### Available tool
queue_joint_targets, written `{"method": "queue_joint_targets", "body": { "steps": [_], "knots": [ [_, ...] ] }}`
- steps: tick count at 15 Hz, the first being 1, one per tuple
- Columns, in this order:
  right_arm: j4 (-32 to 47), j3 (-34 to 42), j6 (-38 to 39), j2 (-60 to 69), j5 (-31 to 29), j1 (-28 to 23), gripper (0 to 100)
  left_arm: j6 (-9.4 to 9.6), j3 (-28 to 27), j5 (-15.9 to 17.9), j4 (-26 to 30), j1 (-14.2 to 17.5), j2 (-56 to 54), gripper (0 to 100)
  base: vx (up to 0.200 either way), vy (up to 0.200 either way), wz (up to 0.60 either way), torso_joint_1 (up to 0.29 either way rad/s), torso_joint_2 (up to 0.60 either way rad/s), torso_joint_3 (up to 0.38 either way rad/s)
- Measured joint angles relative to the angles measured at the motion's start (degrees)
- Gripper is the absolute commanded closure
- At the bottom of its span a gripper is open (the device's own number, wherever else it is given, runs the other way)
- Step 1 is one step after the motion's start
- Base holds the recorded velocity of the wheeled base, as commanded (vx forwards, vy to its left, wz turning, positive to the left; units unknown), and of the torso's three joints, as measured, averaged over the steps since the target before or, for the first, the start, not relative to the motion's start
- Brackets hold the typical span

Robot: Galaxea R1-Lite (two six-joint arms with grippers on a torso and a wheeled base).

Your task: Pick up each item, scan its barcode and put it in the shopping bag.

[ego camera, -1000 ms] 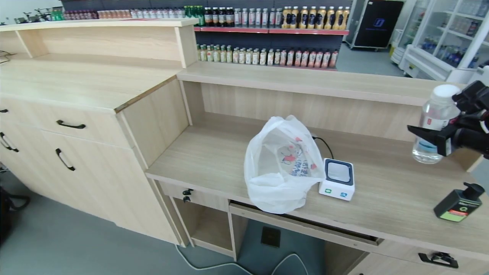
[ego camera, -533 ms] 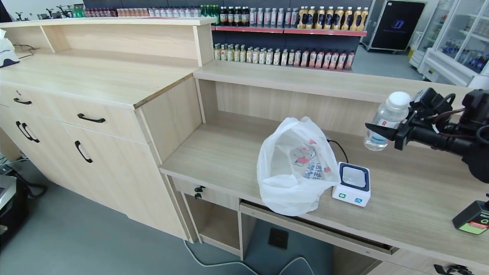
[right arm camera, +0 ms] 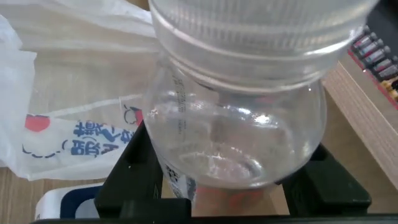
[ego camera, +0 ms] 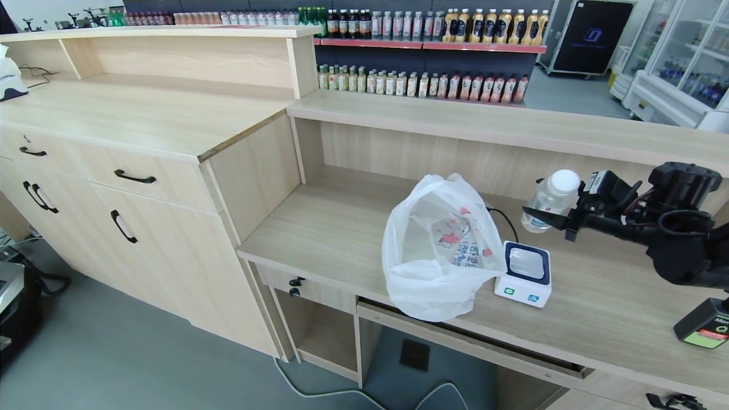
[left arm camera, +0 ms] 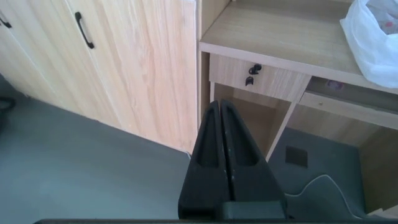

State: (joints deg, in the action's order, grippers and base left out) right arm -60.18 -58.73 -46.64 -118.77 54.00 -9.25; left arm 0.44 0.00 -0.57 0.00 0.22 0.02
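Observation:
My right gripper [ego camera: 549,218] is shut on a clear water bottle [ego camera: 545,202] with a white cap, held in the air above and just behind the white barcode scanner [ego camera: 524,274]. In the right wrist view the bottle [right arm camera: 239,124] sits between the black fingers [right arm camera: 134,171], with the bag [right arm camera: 68,118] left of it. The white plastic shopping bag [ego camera: 435,247] stands open on the desk [ego camera: 336,236], left of the scanner. My left gripper [left arm camera: 220,127] hangs shut over the grey floor, in front of the desk's drawer.
A black pump bottle [ego camera: 701,324] with a green label stands at the desk's right edge. A raised counter ledge [ego camera: 484,122] runs behind the desk, and a taller cabinet [ego camera: 142,131] stands to the left. Drink shelves [ego camera: 421,57] fill the background. The scanner's cable [ego camera: 504,219] trails backwards.
The head camera shifted early on. Since then my right gripper has carried the bottle down and to the left, closer to the scanner and the bag.

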Motion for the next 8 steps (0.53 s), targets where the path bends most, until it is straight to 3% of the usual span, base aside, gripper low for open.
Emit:
{"method": "queue_joint_targets", "body": {
  "steps": [8],
  "knots": [
    [-4.2,-3.4,-3.6,-6.6,0.8,1.8,100,0.0,0.0,0.0,0.0,0.0,0.0,100,0.0,0.0,0.0,0.0,0.0,0.0]
  ]
}}
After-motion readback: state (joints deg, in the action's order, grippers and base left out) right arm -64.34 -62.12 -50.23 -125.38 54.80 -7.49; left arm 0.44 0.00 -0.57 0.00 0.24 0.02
